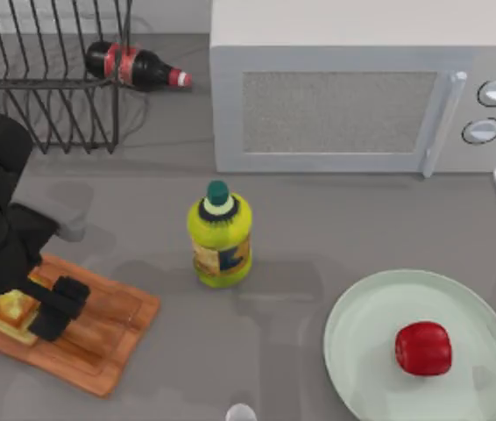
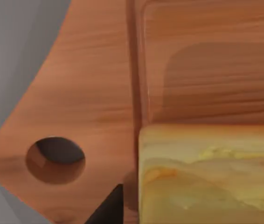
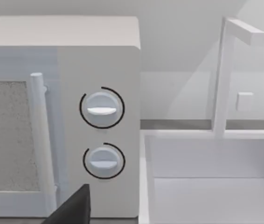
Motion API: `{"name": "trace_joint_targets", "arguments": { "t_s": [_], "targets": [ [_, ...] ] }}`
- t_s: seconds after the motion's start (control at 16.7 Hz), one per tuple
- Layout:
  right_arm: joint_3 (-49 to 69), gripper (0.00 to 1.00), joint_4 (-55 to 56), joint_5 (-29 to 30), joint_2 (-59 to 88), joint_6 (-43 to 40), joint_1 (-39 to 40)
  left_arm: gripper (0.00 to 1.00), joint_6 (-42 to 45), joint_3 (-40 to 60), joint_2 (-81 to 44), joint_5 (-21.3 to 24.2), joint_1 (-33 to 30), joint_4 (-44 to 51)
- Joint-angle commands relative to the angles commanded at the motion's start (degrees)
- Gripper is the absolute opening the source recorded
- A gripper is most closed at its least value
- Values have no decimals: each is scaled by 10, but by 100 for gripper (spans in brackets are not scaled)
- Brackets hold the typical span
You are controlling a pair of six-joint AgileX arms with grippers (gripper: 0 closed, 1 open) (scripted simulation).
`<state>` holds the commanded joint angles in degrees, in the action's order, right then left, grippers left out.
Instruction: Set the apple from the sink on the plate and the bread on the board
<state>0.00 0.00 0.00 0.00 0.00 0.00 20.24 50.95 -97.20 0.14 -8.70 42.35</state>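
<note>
apple on plate; left claw gripping bread on board

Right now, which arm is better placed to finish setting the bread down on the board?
Left. The left claw is over the board at the table's left, with the bread at its fingertips. The apple already lies on the plate.
</note>
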Motion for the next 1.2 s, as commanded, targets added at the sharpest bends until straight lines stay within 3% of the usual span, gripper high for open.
{"name": "trace_joint_targets", "arguments": {
  "t_s": [0.42, 0.9, 1.2],
  "targets": [
    [0, 100, 0, 0, 0, 0, 0, 2, 0, 0, 0, 0, 0, 0],
    [0, 100, 0, 0, 0, 0, 0, 0, 0, 0, 0, 0, 0, 0],
    [0, 100, 0, 0, 0, 0, 0, 0, -5, 38, 19, 9, -1, 50]
  ]
}}
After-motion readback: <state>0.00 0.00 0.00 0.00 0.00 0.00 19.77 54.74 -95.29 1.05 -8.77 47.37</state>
